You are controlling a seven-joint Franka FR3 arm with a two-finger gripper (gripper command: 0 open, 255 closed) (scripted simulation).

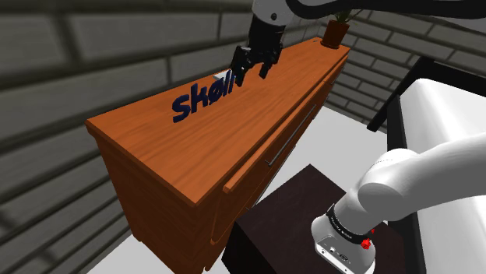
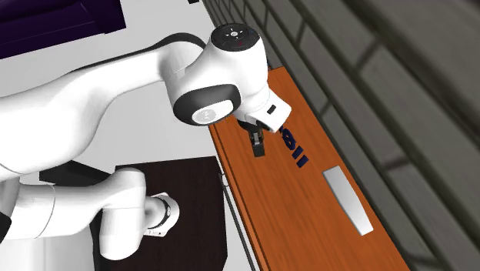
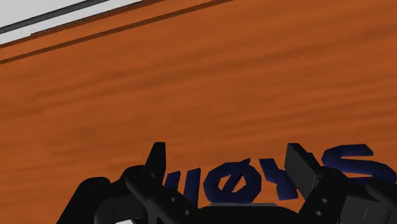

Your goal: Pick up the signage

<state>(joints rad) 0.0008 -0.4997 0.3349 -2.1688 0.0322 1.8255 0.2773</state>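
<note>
The signage [image 1: 199, 100] is a row of dark blue letters standing on the top of a wooden dresser [image 1: 179, 156], near its back edge by the brick wall. My black gripper [image 1: 253, 72] hangs open above the bare wood in front of the sign's middle, not touching it. In the wrist view the letters [image 3: 236, 183] show low down between and beyond my two spread fingers [image 3: 156, 159], with my gripper [image 3: 226, 151] over bare wood. In the second exterior view the sign [image 2: 295, 148] lies beside my gripper [image 2: 258, 148], partly hidden by the hand.
A potted plant [image 1: 336, 31] stands at the dresser's far end. A flat grey slab [image 2: 348, 200] lies on the dresser top beyond the sign. A grey brick wall [image 1: 70, 54] runs behind. The dark stand [image 1: 304, 222] sits in front of the drawers.
</note>
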